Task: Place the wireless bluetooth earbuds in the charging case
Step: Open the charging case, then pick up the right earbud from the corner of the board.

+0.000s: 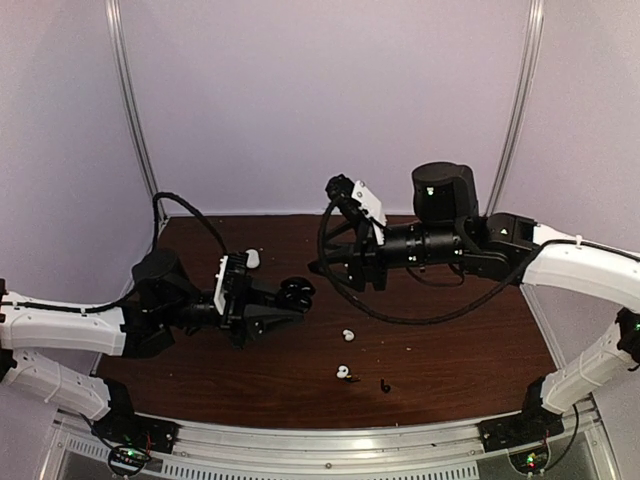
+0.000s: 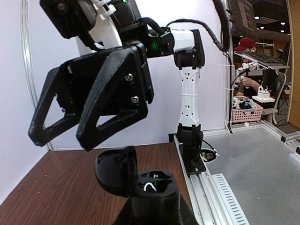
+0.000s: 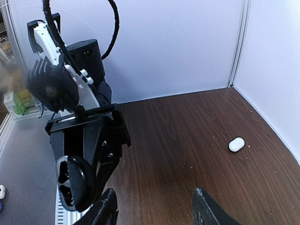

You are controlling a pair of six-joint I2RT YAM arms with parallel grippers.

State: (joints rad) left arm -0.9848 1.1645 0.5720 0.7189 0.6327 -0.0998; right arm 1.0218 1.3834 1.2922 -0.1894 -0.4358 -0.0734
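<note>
— Black pebble-shaped plastic charging case [image 2: 152,191] is sitting right under the left wrist camera, with its hinged lid [image 2: 116,169] standing open on the left.
— What is holding it?
— The left gripper [image 1: 293,298] is: its jaws are pinching the case from both sides and holding it above the dark brown wood-grain desk [image 1: 450,350].
— Is anything lying inside?
— A small white curved shape [image 2: 150,186] is showing in one of the two wells (too small for me to say whether it is a bud).
— And the right gripper [image 3: 154,192]?
— It is hanging just above and beyond the open case. Its jaws are standing spread, with nothing showing between them.
— Where are the buds lying?
— All four are lying on the desk, nearer the arm bases than the held case. One glossy white stemmed earbud [image 1: 347,335] is resting closest to the case. A second glossy white stemmed earbud [image 1: 343,373] is lying a little nearer the bases. A tiny black stemmed earbud [image 1: 385,385] is lying just to the right of that second one, and another black one a little farther right. None of them is touching either gripper.
— Is anything else lying on the desk?
— A white oval pebble-like case [image 3: 236,144] is lying towards the back wall, behind the left arm's wrist and well apart from the buds (closed, as far as I can tell).
</note>
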